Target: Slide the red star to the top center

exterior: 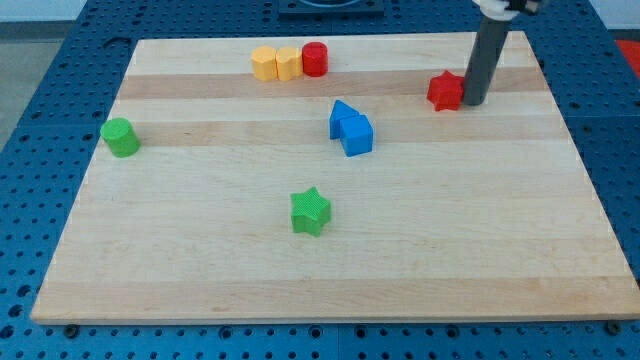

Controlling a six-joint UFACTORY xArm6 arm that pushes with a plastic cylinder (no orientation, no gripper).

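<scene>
A wooden worktop [330,260] seen from above. My tip [472,102] touches the right side of the red star [445,91], which sits near the view's upper right. There are no jaws, only a rod holding nothing. The push seems just begun; the next move calls for sliding the star left toward the red cylinder [315,59] at top centre.

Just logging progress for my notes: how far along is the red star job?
Done: my tip is placed at the red star, on its side toward the view's right, set to push leftward. In hand: the push itself. Left: nearly all the travel, since the star sits at the upper right, well short of the top center near the red cylinder.
</scene>
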